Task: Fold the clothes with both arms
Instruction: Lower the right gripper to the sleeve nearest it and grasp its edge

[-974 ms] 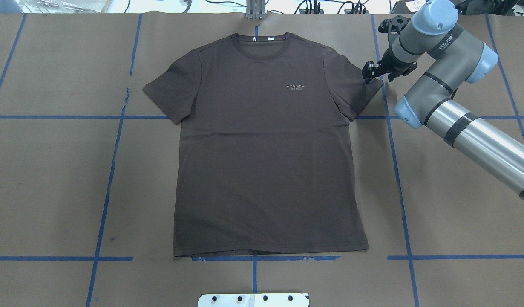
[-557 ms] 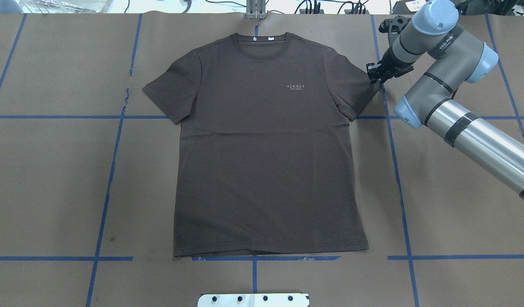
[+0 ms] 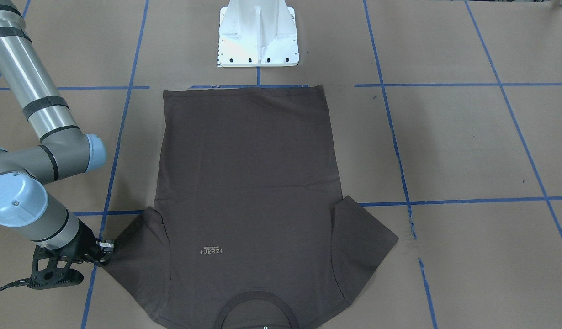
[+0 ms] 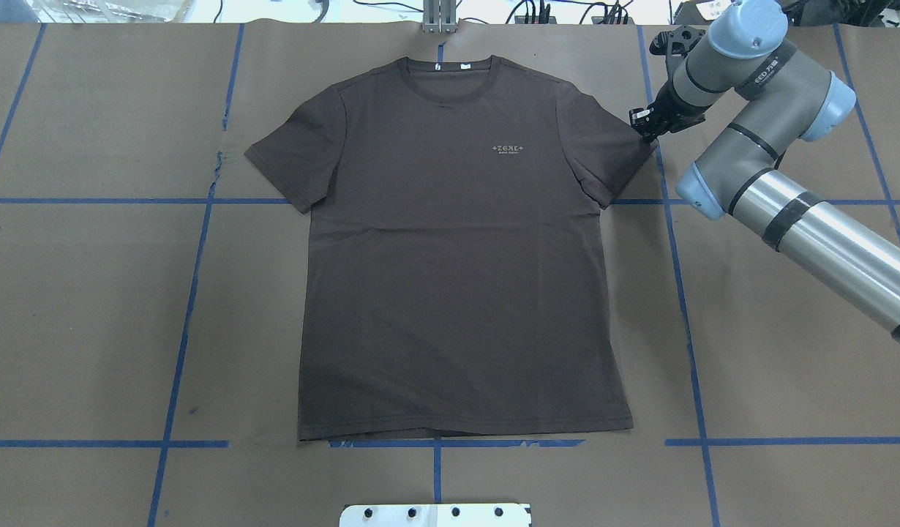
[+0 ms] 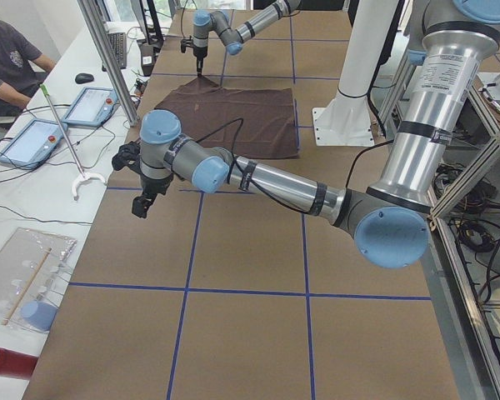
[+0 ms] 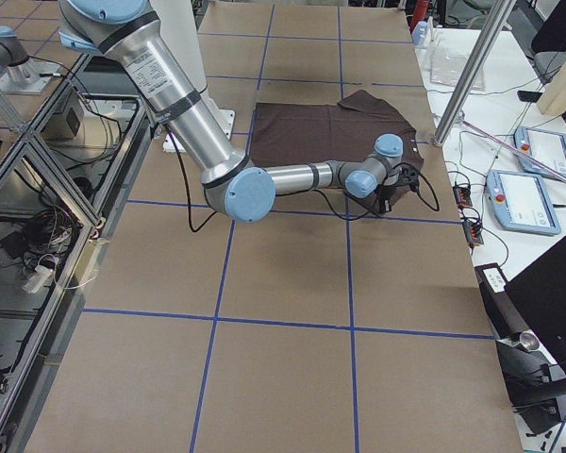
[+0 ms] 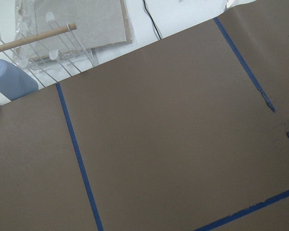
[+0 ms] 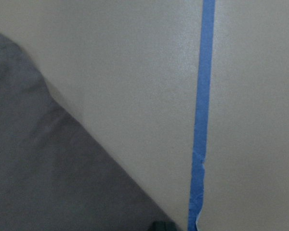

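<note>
The dark grey-brown T-shirt (image 4: 457, 256) lies flat and face up on the brown paper, collar at the far edge (image 3: 249, 183). My right gripper (image 4: 642, 124) is low at the outer edge of the sleeve on my right (image 3: 106, 249), and its jaws look shut on that sleeve's hem. The right wrist view shows the sleeve's corner (image 8: 48, 183) flat on the paper, with one dark fingertip at the bottom edge. My left gripper (image 5: 139, 208) hangs over bare paper far from the shirt. It shows only in the exterior left view, so I cannot tell its state.
The white pedestal base (image 3: 258, 36) stands at the shirt's hem side. Blue tape lines (image 4: 684, 293) cross the paper. A side table with tablets (image 5: 92, 104) and a seated person (image 5: 8, 58) runs along the far edge, behind a metal post (image 5: 108, 67).
The right gripper's black jaws have narrowed onto the sleeve's outer edge. The shirt has not moved.
</note>
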You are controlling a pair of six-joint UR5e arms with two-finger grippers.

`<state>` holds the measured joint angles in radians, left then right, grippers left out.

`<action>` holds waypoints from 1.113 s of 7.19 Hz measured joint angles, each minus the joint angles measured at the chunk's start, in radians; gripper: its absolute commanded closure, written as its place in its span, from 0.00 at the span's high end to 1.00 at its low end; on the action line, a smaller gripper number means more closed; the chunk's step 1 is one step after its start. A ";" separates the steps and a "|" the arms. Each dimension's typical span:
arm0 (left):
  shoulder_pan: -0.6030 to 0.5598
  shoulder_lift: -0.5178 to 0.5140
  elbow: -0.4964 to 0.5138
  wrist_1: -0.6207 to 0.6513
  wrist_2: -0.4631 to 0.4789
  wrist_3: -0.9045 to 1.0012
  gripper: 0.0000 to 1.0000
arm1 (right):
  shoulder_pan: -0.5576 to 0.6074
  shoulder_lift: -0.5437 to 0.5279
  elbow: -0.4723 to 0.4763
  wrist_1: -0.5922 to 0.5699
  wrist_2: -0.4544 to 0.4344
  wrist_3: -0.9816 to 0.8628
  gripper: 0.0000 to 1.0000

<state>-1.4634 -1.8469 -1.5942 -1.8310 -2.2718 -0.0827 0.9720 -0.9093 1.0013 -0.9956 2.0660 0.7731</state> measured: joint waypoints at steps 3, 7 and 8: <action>0.000 -0.007 0.002 -0.001 0.000 -0.023 1.00 | 0.001 0.000 0.000 0.000 0.003 0.002 0.99; 0.000 -0.015 -0.001 -0.001 0.000 -0.027 1.00 | 0.002 0.000 -0.012 -0.004 0.002 0.006 0.94; 0.001 -0.017 -0.002 -0.001 0.000 -0.030 1.00 | 0.002 0.000 -0.017 -0.005 0.002 0.006 0.62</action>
<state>-1.4628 -1.8637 -1.5965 -1.8316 -2.2718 -0.1122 0.9736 -0.9096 0.9839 -1.0010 2.0681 0.7792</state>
